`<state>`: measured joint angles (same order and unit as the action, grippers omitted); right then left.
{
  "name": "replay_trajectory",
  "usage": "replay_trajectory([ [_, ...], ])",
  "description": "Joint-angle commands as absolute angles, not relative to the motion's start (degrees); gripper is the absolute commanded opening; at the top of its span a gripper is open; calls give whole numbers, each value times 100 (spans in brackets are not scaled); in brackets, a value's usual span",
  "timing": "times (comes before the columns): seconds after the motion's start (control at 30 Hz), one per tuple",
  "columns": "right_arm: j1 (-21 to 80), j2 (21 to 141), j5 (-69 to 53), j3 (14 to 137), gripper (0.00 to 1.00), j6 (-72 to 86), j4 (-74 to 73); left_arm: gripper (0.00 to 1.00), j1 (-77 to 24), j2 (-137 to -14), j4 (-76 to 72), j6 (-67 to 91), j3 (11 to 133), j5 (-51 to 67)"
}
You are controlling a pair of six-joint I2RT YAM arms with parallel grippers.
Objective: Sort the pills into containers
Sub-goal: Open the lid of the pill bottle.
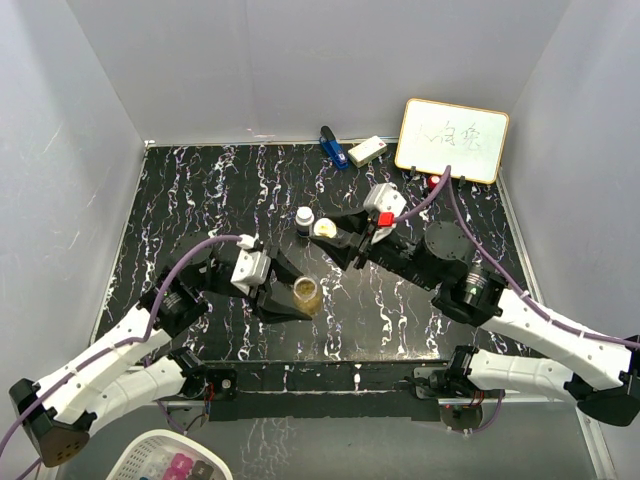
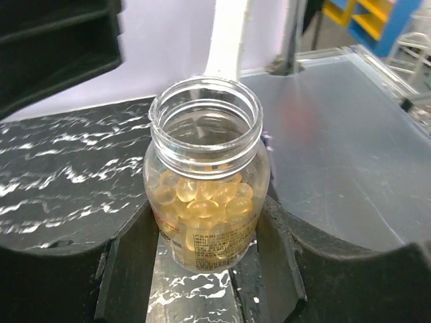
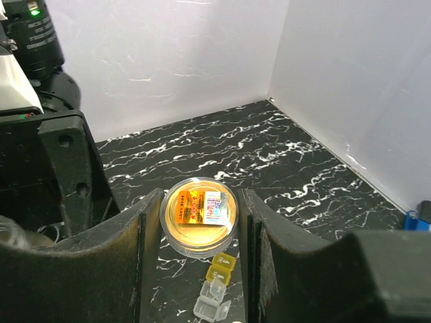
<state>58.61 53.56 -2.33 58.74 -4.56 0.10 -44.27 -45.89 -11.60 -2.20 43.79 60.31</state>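
Black padded fingers of the left hand (image 2: 205,264) press against both sides of the golden-amber bottle (image 2: 205,195), which is uncapped and partly filled with translucent capsules. The right hand (image 3: 201,207), just as narrowly set, grips a round cream cap (image 3: 202,219) bearing an orange label. Below it on the surface lies the small oblong clear box with yellow-gold sections (image 3: 217,282), some lids flipped open. The dark bottle with white round cap (image 1: 304,217) stands just beside that hand. At the back edge sit a blue object (image 1: 333,148), a white rectangular block (image 1: 367,151) and a leaning whiteboard (image 1: 452,140). The surface (image 1: 200,190) is black with white veins, walled in pale grey.
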Motion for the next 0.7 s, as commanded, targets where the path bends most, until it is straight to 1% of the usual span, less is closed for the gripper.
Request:
replay_trajectory([
  [0.0, 5871, 5112, 409, 6070, 0, -552, 198, 0, -4438, -4475, -124, -502, 4807, 4238],
  [0.17, 5871, 5086, 1292, 6014, 0, -534, 303, 0, -4438, -4687, 777, -312, 5036, 2013],
  [0.27, 5871, 5130, 1790, 5958, 0, -497, 403, 0, -4437, -4917, 1213, -87, 5090, 1023],
  [0.33, 5871, 5182, 1951, 5906, 0, -441, 455, 0, -4437, -5202, 1579, 38, 5171, 569],
  [0.4, 5871, 5278, 1900, 5874, 0, -397, 418, 0, -4438, -5529, 1906, 110, 5241, 410],
  [0.5, 5871, 5423, 1578, 5799, 0, -253, 354, 0, -4438, -5849, 2009, 205, 5210, 408],
  [0.67, 5871, 5581, 872, 5644, 0, 7, 261, 0, -4437, -5762, 1756, 280, 5115, 627],
])
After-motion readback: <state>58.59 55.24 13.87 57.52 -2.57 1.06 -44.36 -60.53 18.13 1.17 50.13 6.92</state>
